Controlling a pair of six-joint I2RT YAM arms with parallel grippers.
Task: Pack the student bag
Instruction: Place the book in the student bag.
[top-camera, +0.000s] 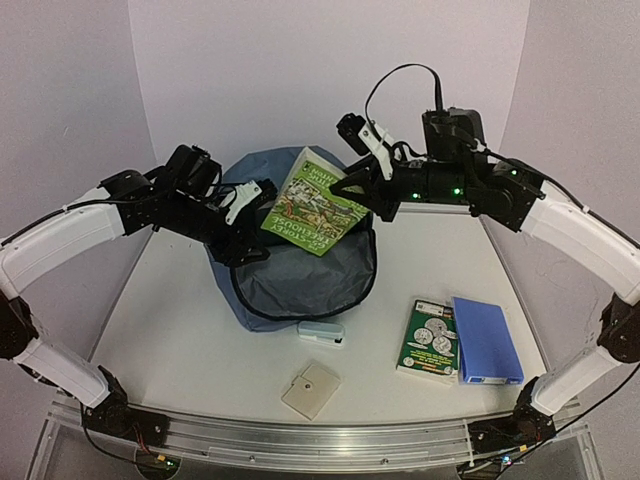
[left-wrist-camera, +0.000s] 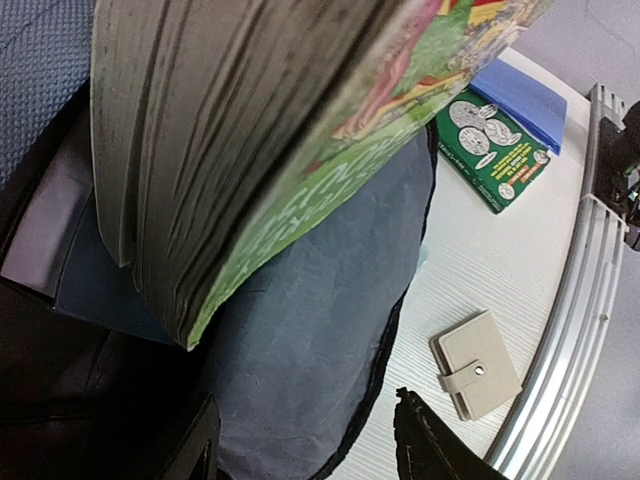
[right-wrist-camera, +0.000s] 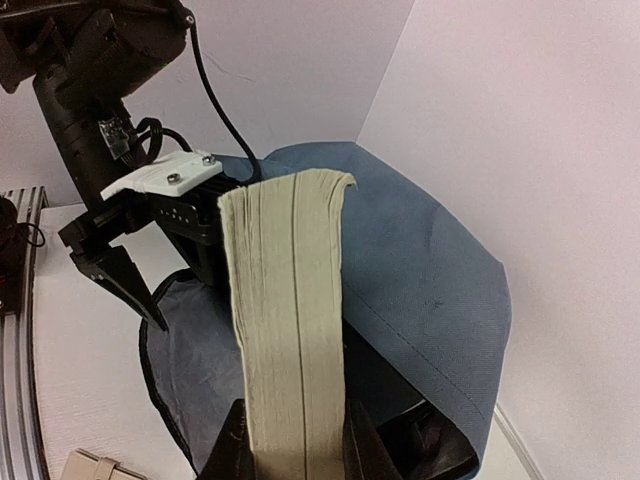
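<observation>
Right wrist view: the right gripper (right-wrist-camera: 295, 450) is clenched on the page edge of a thick green-covered paperback book (right-wrist-camera: 290, 300), which it holds tilted over the open mouth of the big slate-blue fabric student bag (right-wrist-camera: 420, 260). The left gripper (left-wrist-camera: 312, 442) is partly open with nothing in it, just above the bag's front flap. The bag sits mid-way across the white bench (top-camera: 170, 330), toward the back. In front of it are a small pale case (top-camera: 322, 331), a beige snap wallet (top-camera: 310, 390), and a green coin-cover booklet (top-camera: 430, 338) right beside a flat blue box (top-camera: 486, 340).
</observation>
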